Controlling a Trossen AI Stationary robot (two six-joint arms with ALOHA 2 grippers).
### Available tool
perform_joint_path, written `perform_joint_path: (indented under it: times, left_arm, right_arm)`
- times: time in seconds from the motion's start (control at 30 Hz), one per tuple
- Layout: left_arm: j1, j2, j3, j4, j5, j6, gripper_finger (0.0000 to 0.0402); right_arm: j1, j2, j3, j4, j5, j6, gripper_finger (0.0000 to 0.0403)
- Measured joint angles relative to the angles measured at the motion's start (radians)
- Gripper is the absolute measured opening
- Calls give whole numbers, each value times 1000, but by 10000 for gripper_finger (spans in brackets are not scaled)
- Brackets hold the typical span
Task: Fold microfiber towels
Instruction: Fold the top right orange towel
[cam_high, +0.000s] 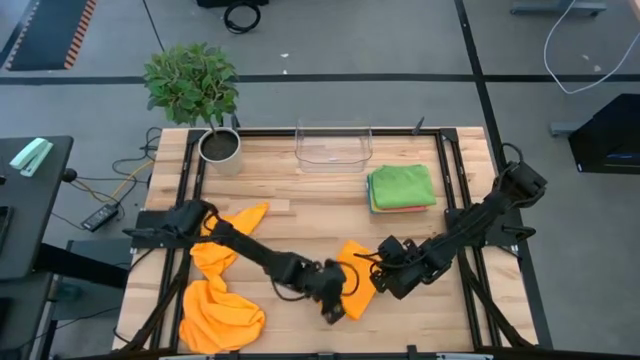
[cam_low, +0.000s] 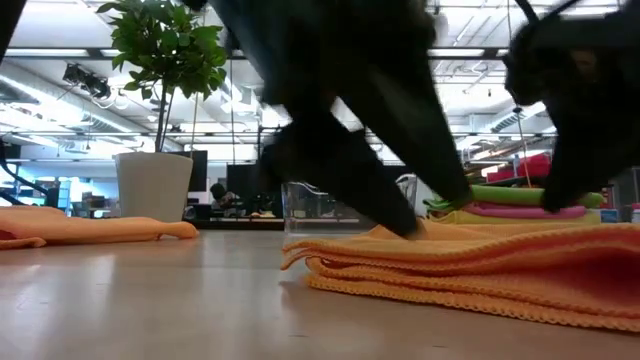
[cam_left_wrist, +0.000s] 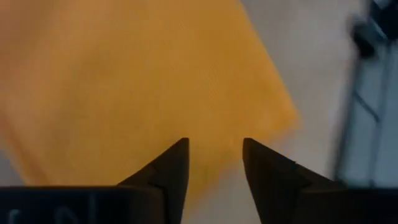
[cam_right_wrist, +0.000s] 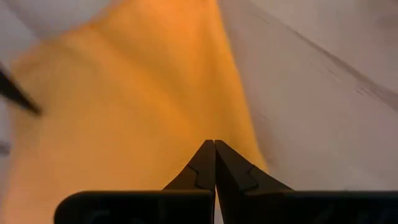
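A folded orange towel (cam_high: 355, 272) lies in several layers (cam_low: 460, 265) on the table near its front edge. My left gripper (cam_high: 336, 300) is at the towel's near left side, slanting down over it, and is open (cam_left_wrist: 214, 155). My right gripper (cam_high: 385, 275) is at the towel's right edge and is shut (cam_right_wrist: 214, 146), with no cloth showing between its fingertips. Two more orange towels lie at the left: one spread out (cam_high: 238, 222) and one crumpled (cam_high: 220, 312). A stack of folded towels with a green one on top (cam_high: 402, 187) lies at the back right. My left gripper comes slanting down from the table's left. In the low view one dark fingertip (cam_low: 405, 222) meets the top layer of the folded towel (cam_low: 425, 238), which lies flat on the table. My right gripper is low over the towel's right edge (cam_right_wrist: 242, 134); I cannot tell whether it touches.
A clear plastic bin (cam_high: 333, 146) stands at the back middle, and a potted plant (cam_high: 218, 143) at the back left. The stack's pink and yellow layers (cam_low: 520, 211) show behind the folded towel. The folded orange towel lies between the arms.
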Motion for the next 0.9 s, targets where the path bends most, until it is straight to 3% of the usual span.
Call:
perform_joint_path:
  times: [0.2,0.33,0.63,0.73,0.9]
  left_arm:
    - [-9,73,7,49,-36,-100,108]
    - [-12,88,9,50,-21,-140,86]
    - [59,-11,1,-59,-8,88,74]
    - [94,-89,3,-146,-13,154,78]
    - [66,-131,2,-209,-13,178,86]
  right_arm:
    - [-7,12,-67,39,-23,27,7]
    - [-5,12,-86,37,-110,52,7]
    - [68,-4,4,37,-227,48,7]
    - [81,-18,60,25,-200,27,7]
    - [35,-22,103,4,-33,-83,7]
